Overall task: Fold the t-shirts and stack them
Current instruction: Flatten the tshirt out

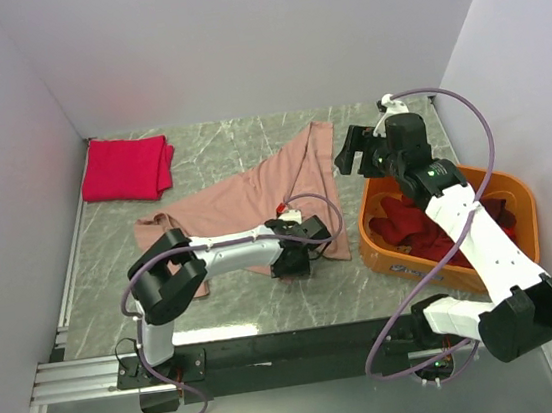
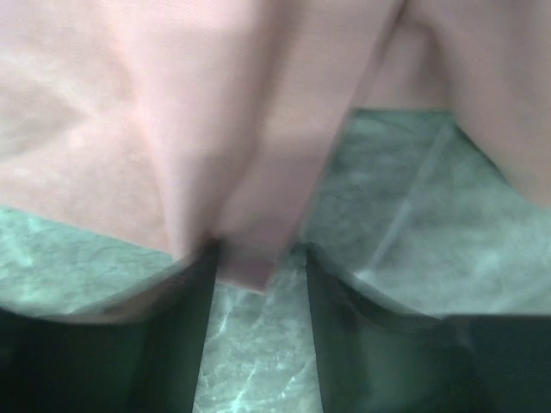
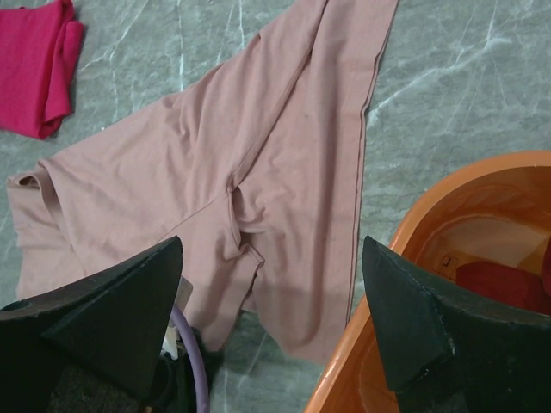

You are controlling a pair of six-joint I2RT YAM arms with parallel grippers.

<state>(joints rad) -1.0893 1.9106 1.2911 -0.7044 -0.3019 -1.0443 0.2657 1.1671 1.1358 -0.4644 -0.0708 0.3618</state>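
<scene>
The dusty-pink t-shirt (image 1: 253,184) lies spread and creased on the marble table, and also shows in the right wrist view (image 3: 258,155). My left gripper (image 1: 292,253) is low at its near hem. In the left wrist view the jaws (image 2: 258,284) stand partly apart with a corner of the pink hem (image 2: 250,258) between the fingertips. My right gripper (image 1: 352,152) hovers open and empty (image 3: 271,292) over the shirt's right edge, by the tub. A folded crimson-pink t-shirt (image 1: 125,168) lies at the far left. Dark red t-shirts (image 1: 430,228) are in the tub.
The orange plastic tub (image 1: 381,254) stands at the right, its rim close under my right gripper (image 3: 448,198). White walls close in the table on the far side, left and right. A metal rail (image 1: 85,376) runs along the near edge.
</scene>
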